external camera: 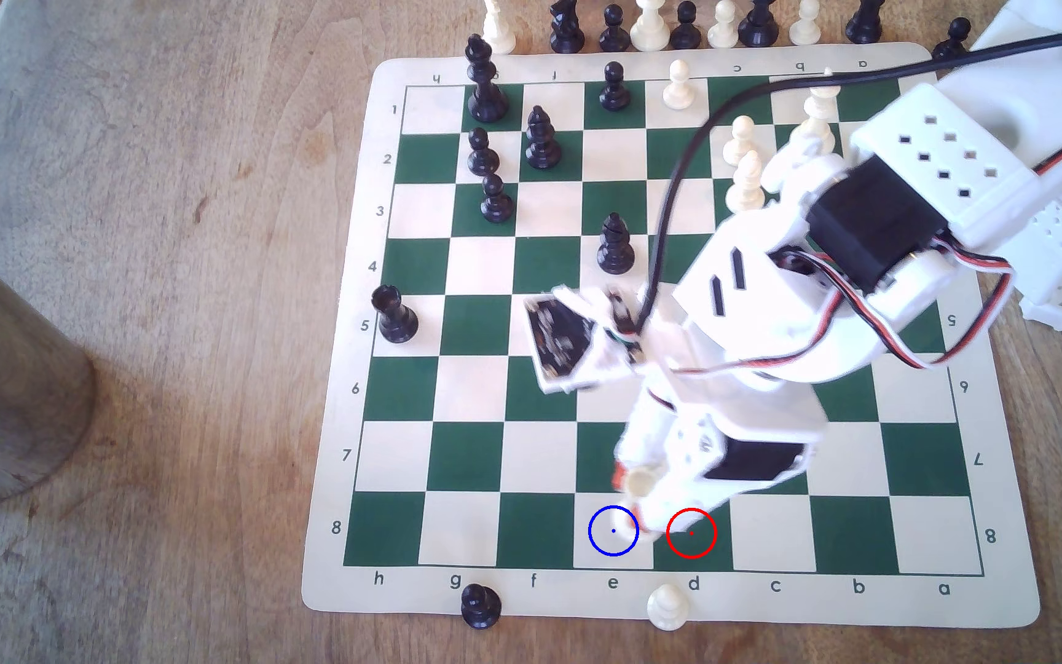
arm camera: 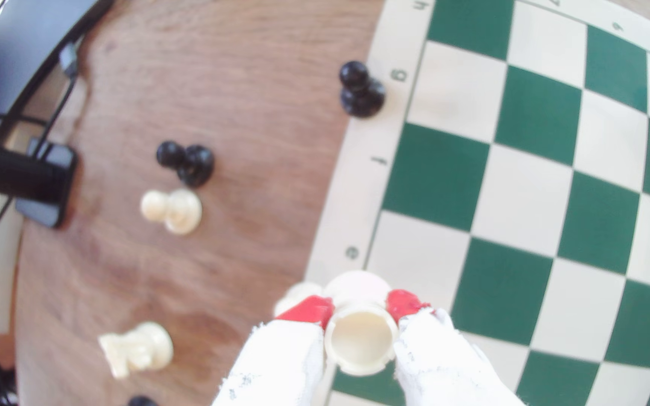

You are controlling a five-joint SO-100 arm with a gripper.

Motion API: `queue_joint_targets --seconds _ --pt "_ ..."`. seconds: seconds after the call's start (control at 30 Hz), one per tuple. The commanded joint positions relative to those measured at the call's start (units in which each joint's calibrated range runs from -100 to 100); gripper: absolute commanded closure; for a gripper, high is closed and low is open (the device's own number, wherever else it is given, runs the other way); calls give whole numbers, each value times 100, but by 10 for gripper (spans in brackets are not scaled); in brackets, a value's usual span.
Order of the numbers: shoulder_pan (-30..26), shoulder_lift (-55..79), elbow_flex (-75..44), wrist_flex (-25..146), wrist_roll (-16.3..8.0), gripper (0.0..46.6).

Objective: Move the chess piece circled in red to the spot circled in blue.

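Observation:
The cream-white rook (external camera: 640, 480) (arm camera: 360, 339) is clamped between my red-tipped fingers (arm camera: 315, 308), its hollow ring top facing the wrist camera. My gripper (external camera: 636, 501) (arm camera: 359, 308) is shut on it near the board's row 8 edge, over the border between the e and d files. The blue-circled cream square (external camera: 613, 530) lies just to the exterior view's left of the gripper. The red-circled green square (external camera: 691, 532) is just to its right and looks bare. I cannot tell whether the rook's base touches the board.
A black pawn (external camera: 480, 605) and a cream pawn (external camera: 667, 606) stand on the board's front border. A black rook (external camera: 393, 316) and black bishop (external camera: 614, 246) stand mid-board. Loose pieces lie on the table beyond the edge, among them a cream knight (arm camera: 136, 349).

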Motion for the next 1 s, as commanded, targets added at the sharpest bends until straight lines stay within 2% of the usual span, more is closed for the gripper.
queue_joint_targets --seconds 0.0,0.47,0.87,0.97 --pt "187 135 -625 -231 -34 464" --pt "203 1128 -806 -534 20 464" --pt "187 1451 -988 -534 5 464" --pt "171 1527 -988 -526 15 435"
